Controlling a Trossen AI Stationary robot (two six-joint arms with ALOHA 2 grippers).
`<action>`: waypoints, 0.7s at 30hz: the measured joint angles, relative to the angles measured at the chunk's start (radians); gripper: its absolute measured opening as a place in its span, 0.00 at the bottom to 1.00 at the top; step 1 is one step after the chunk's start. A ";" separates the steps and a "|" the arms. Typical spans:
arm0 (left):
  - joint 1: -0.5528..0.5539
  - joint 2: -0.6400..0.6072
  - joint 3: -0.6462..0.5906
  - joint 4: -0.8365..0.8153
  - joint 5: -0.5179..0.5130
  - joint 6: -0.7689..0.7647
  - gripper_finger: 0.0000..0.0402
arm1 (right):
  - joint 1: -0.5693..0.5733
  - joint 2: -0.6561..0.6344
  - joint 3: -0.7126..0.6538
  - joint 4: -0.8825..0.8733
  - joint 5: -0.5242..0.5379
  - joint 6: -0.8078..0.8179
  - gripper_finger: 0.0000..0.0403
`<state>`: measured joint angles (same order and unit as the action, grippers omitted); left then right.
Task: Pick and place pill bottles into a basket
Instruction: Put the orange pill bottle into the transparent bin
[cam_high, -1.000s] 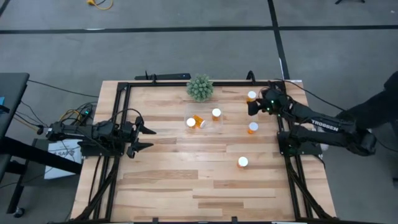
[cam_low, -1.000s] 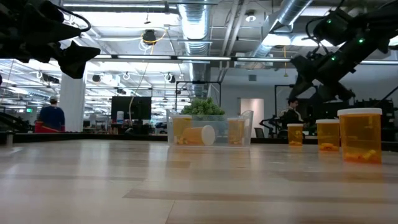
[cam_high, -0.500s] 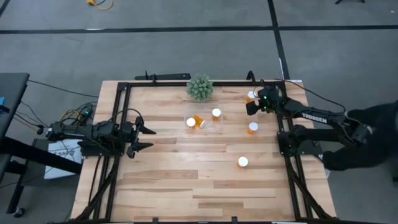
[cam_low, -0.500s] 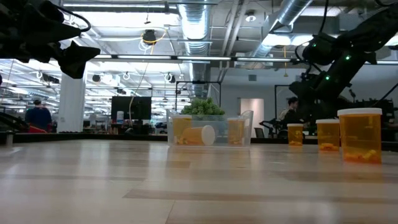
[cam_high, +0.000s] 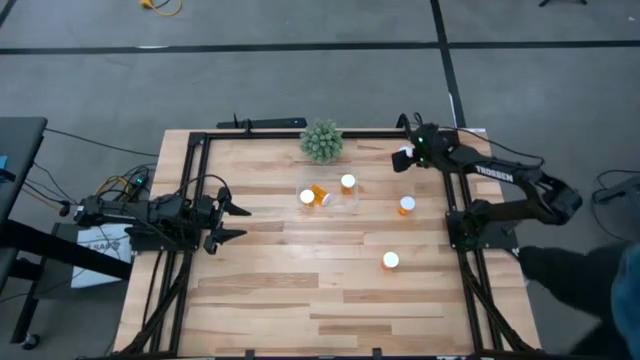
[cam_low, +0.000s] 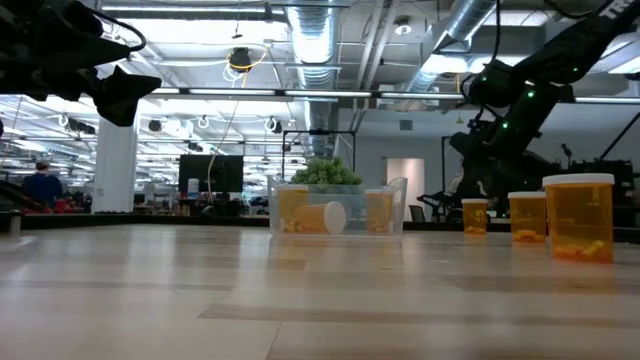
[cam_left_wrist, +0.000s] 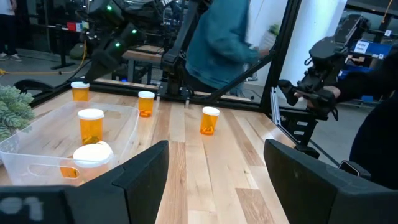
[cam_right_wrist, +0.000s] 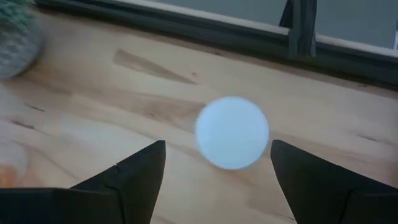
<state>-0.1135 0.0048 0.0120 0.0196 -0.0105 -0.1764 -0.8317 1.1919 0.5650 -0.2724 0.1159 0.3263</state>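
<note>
Three orange pill bottles with white caps are in the clear basket (cam_high: 352, 203): two upright (cam_high: 348, 182) (cam_high: 307, 197) and one lying on its side (cam_high: 320, 192). Three more stand upright on the wood: at the far right (cam_high: 403, 153), right of the basket (cam_high: 406, 205) and nearer the front (cam_high: 390, 260). My right gripper (cam_high: 404, 161) hangs open over the far right bottle. In the right wrist view its white cap (cam_right_wrist: 232, 132) shows between my two fingers (cam_right_wrist: 217, 144), below them and untouched. My left gripper (cam_high: 242, 222) is open and empty at the table's left edge.
A spiky green ball plant (cam_high: 321, 141) stands at the far edge behind the basket. A black metal frame (cam_high: 300, 134) runs around the table. A person stands beyond the table's right side (cam_high: 600, 275). Bare wood lies in front of the basket (cam_high: 300, 280).
My right gripper has gone toward the table's far edge and now hangs over the far right bottle. The bottles and the basket have stayed in place. The person at the right has moved toward the near side.
</note>
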 joint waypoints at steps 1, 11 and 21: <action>0.000 0.000 0.000 0.000 0.000 0.000 0.63 | -0.005 0.013 0.008 -0.008 -0.003 -0.010 0.71; 0.000 0.000 0.000 0.000 0.000 0.000 0.63 | -0.017 0.047 0.023 -0.004 -0.007 -0.047 0.71; 0.000 0.000 0.000 0.000 0.000 0.000 0.63 | -0.064 0.047 0.023 -0.004 -0.060 -0.047 0.71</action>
<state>-0.1135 0.0048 0.0120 0.0196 -0.0105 -0.1764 -0.8959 1.2385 0.5880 -0.2764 0.0559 0.2792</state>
